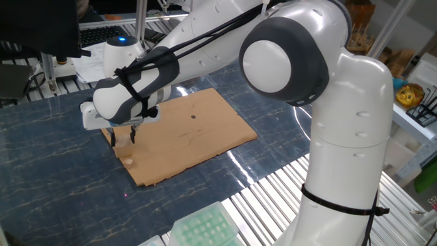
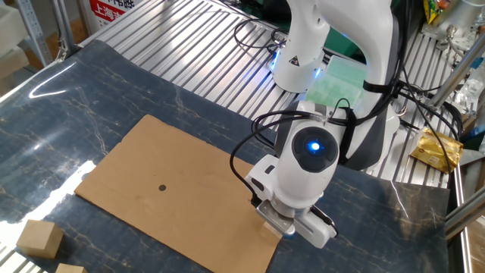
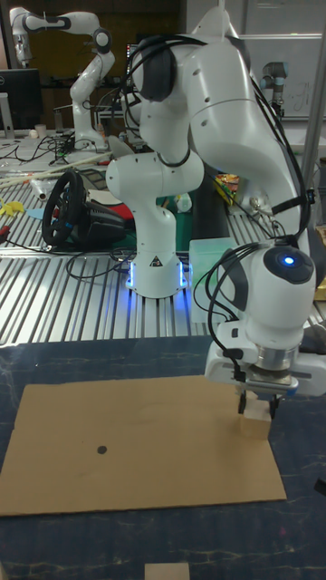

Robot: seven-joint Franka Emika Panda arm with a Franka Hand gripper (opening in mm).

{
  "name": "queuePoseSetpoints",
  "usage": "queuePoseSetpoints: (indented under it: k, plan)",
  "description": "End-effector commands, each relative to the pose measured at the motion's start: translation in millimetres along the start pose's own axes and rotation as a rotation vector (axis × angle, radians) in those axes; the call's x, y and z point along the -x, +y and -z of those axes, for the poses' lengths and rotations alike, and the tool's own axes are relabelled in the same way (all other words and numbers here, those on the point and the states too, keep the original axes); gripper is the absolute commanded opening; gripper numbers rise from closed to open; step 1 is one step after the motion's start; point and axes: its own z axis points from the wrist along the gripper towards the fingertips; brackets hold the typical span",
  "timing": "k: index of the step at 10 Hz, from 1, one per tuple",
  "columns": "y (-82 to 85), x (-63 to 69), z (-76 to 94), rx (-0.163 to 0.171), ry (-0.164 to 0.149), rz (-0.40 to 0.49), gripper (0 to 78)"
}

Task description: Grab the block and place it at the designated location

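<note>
The block (image 3: 256,420) is a small pale tan cube resting on the brown cardboard sheet (image 3: 136,439) near its right end. My gripper (image 3: 257,404) points straight down over it, and the two fingers are shut on the block's sides. In one fixed view the block (image 1: 123,139) shows between the dark fingers of the gripper (image 1: 123,137). In the other fixed view the hand mostly hides the block (image 2: 268,219) under the gripper (image 2: 273,221). The designated location, a tiny black dot (image 3: 100,449) (image 1: 193,115) (image 2: 161,188), lies far along the sheet from the block.
A tan crumb (image 1: 128,161) lies on the sheet just in front of the gripper. Two darker brown cubes (image 2: 38,237) (image 2: 70,268) sit off the sheet's corner, and another cube (image 3: 167,571) is at the near table edge. A green tray (image 1: 205,229) stands near the robot base.
</note>
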Motion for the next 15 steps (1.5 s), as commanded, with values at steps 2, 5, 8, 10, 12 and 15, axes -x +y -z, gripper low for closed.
queuePoseSetpoints:
  k: [2, 5, 8, 10, 12, 15]
  plan:
    - [-11.1, -1.4, 28.8, -0.021, -0.003, -0.01, 1.2]
    - [-14.6, -1.6, 35.1, -0.037, -0.007, -0.013, 1.2]
    - [-22.9, 2.0, 46.4, -0.036, -0.009, -0.017, 1.2]
    - [-29.4, 3.9, 49.7, -0.036, -0.01, -0.011, 1.2]
    - [-41.7, 7.9, 49.8, -0.034, -0.017, 0.006, 1.2]
    - [-58.3, 15.3, 47.7, -0.034, -0.022, 0.025, 1.2]
